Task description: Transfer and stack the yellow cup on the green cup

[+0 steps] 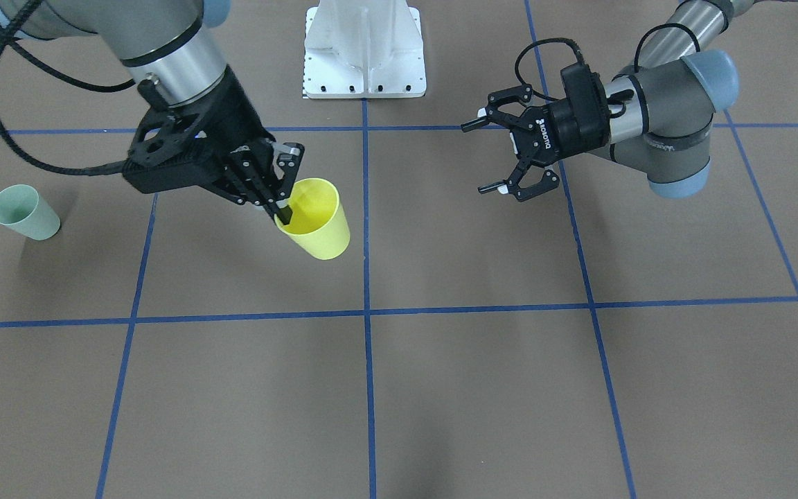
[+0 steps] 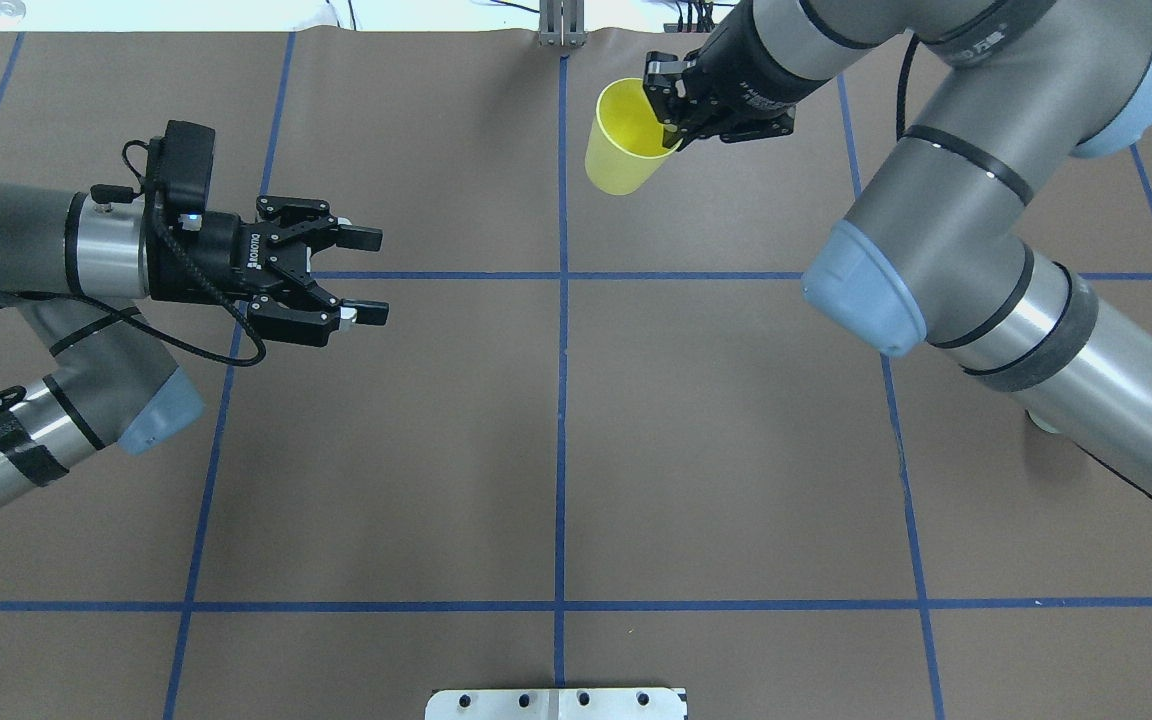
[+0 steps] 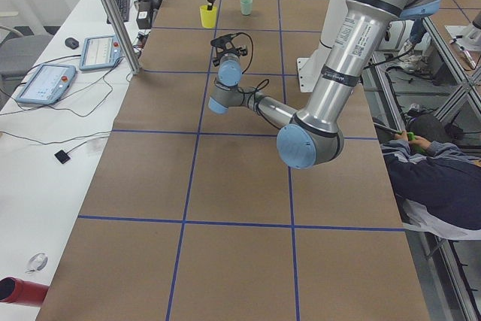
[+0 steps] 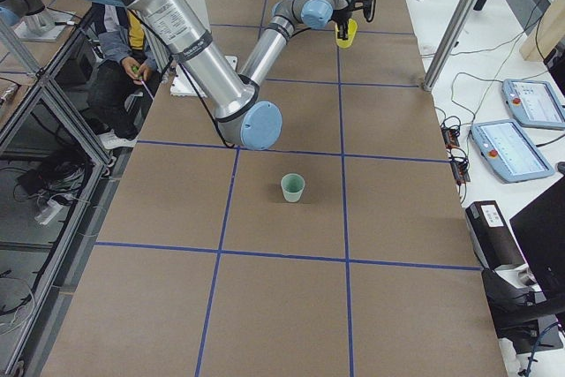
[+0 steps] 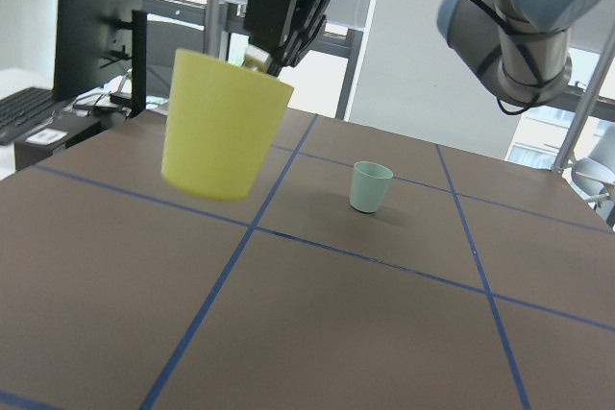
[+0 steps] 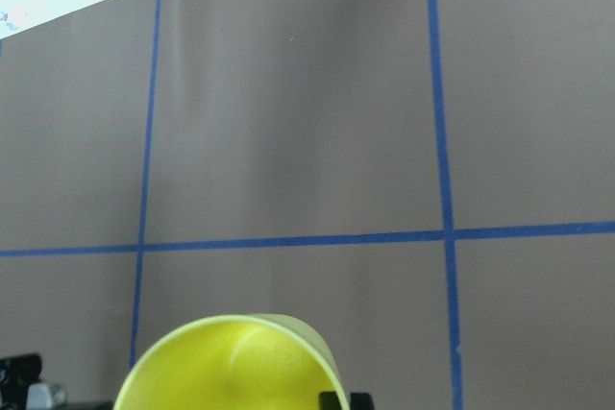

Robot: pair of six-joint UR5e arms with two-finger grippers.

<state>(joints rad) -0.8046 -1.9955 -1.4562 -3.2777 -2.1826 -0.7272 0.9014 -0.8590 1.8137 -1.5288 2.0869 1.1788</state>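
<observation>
The bright yellow tapered plastic tumbler (image 1: 316, 225) hung tilted in the air, its base clear of the bench (image 1: 482, 388) in the left wrist view, mouth turned up and its inside bare. The right arm's black two-finger pincer (image 1: 281, 208) had it pinched by the rim wall: one of the fingers (image 1: 285, 210) reached down inside the mouth and the other lay against the outside, so the pincer was closed on the cup's wall. The cup sat just to the robot's right of the blue tape line running down the middle of the bench, on the far side from the robot's base.

The pale mint-green tapered plastic tumbler (image 1: 25, 213) stood upright on the bench, mouth up, well apart from the yellow one and further out on the robot's right side, with nothing touching it.

The left arm's black pincer (image 1: 476, 157) hovered above the bench on the other side of the centre line, lying roughly level and pointing toward the middle, its jaws spread wide with nothing between them.

The bench was covered in brown paper marked into large squares by blue tape, and a white metal mounting base (image 1: 364, 55) stood at the robot's edge on the centre line.
</observation>
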